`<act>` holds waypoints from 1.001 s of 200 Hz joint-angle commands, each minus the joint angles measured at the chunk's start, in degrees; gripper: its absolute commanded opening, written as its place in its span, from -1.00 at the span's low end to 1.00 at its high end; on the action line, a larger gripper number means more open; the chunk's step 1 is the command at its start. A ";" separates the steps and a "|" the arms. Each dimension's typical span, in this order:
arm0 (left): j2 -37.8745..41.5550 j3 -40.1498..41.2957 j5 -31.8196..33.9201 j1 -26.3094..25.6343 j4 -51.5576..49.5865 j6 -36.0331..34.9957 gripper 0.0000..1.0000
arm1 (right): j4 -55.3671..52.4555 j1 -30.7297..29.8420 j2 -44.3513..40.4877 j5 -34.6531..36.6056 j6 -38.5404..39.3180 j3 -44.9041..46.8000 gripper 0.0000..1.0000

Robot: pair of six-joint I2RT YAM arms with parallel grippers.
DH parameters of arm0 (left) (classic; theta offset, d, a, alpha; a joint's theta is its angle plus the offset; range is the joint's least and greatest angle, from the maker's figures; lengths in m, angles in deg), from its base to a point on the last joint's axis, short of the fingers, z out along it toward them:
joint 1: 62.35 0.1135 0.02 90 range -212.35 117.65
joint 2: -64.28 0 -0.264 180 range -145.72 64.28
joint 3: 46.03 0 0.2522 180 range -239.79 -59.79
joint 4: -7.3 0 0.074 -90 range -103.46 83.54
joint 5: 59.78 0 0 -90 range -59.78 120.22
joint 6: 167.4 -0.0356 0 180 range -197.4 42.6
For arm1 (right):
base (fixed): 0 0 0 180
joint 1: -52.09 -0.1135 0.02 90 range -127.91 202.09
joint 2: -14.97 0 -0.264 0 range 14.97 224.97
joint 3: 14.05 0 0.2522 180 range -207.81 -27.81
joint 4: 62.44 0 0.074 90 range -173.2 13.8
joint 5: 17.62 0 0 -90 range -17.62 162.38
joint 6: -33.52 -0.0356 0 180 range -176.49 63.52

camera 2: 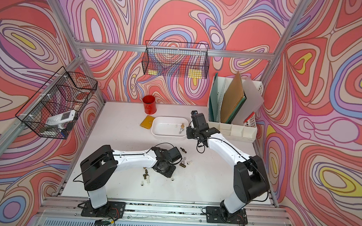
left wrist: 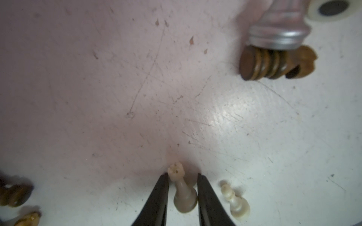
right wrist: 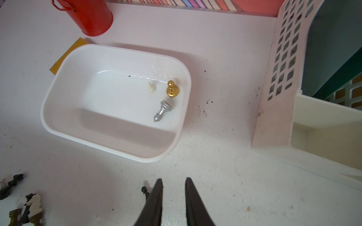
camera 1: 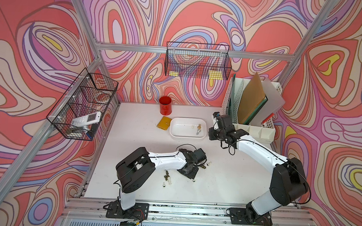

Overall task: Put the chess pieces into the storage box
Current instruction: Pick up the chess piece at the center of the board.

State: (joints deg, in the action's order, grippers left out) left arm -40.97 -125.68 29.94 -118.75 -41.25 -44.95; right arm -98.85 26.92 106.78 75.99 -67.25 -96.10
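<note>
Two fingers (left wrist: 156,199) of your left gripper (left wrist: 182,174) flank the pale rook (left wrist: 184,195), half open, not yet clamped; your right gripper (right wrist: 174,181) hangs parted, empty, near the storage box (right wrist: 62,95).

Storage box (camera 1: 171,128) on table (camera 1: 214,184), back centre. Cup (camera 1: 165,105) behind box, leftward. Flat pad (camera 1: 164,123) at box's left end. File organiser (camera 1: 230,99) right of box, in back corner.

In box, right end: small pawn (right wrist: 151,87), upright pawn (right wrist: 172,89) beside it, toppled bishop (right wrist: 162,110) before both.

Loose chess pieces (camera 1: 167,175) on table before box, around left gripper (left wrist: 182,174); rook (left wrist: 184,193) between its fingers. Right gripper (right wrist: 173,179) just right of box.
</note>
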 commanded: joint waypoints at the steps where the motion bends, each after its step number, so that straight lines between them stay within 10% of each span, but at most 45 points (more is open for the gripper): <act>1: -1.27 -0.64 2.50 -0.46 -3.98 -0.99 -0.38 | 0.53 0.35 -0.05 0.40 -0.05 0.53 -0.53; 130: 5.01 -10.62 9.98 0.28 -5.76 -7.51 -0.62 | 1.97 0.30 -6.09 1.72 -2.31 2.14 -0.54; 200: -3.27 -22.80 4.97 13.86 16.99 -16.98 -0.64 | 7.55 0.56 -13.70 4.61 -3.75 7.88 -0.55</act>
State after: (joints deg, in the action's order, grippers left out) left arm -38.72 -145.92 37.51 -108.74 -35.91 -57.59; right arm -94.02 27.05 95.00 78.68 -69.96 -90.28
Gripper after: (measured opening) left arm 0.213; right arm 0.227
